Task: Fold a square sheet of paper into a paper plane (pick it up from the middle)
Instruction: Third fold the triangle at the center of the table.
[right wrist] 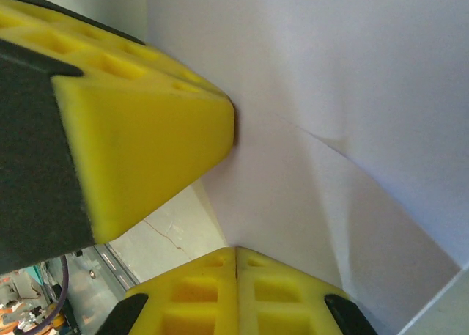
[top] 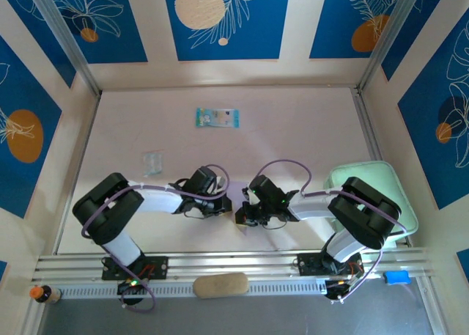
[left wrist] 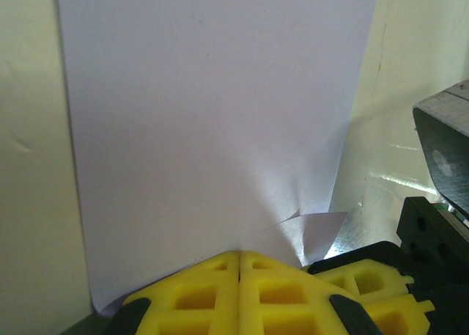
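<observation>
At the middle of the tabletop's (top: 293,130) near edge, I am holding both tools tip to tip on the square sheet of paper (left wrist: 212,115). The sheet is lying mostly flat and stretching away from my fingers toward the far edge.

My left gripper (left wrist: 239,269) is pressing its yellow fingers flat together with no gap, and the sheet's near edge is running in at their tips. My right gripper (right wrist: 236,269) is doing the same just beside it. I am judging that both are closed on the paper rather than on nothing: a shallow crease is fanning out from the pinch, and a small flap is lifting next to the right fingers.

The paper is looking thin, light and limp. I am expecting it to sag, slide on the smooth top and keep every accidental wrinkle, and a hard tug between two pinches could tear it. I am favouring a hold at the middle of the edge, so both halves hang evenly.

The blue-green packet (top: 217,117) is lying well apart toward the far edge, and the mint-green tray (top: 363,168) is sitting at the right edge.
</observation>
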Motion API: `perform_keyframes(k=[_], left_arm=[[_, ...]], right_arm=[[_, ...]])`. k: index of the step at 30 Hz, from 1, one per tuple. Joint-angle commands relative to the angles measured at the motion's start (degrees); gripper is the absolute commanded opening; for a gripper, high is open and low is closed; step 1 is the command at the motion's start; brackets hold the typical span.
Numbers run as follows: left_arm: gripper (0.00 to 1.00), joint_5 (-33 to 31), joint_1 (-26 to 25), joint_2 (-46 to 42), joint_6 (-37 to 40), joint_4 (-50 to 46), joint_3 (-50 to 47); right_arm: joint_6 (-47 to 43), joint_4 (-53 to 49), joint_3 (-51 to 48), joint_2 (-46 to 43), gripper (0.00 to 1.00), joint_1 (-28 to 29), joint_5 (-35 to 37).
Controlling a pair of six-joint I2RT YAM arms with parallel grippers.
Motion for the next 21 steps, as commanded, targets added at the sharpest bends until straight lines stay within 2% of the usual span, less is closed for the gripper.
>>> perform_keyframes(k=[1, 18, 21], left_arm=[[0.03, -2.98, 1.36, 2.26, 1.39, -2.61, -1.07], [0.05, -2.21, 11.15, -1.75, 8.43, -8.61, -0.37], [0.06, -1.81, 11.57, -4.05, 8.31, -8.59, -0.37]], right_arm=[[-0.48, -8.35, -1.56, 1.73, 0.0, 0.84, 1.34], [-1.18, -8.79, -2.26, 0.59, 0.0, 0.75, 2.07], [-1.48, -8.75, -2.18, 0.59, 0.0, 0.67, 1.94]])
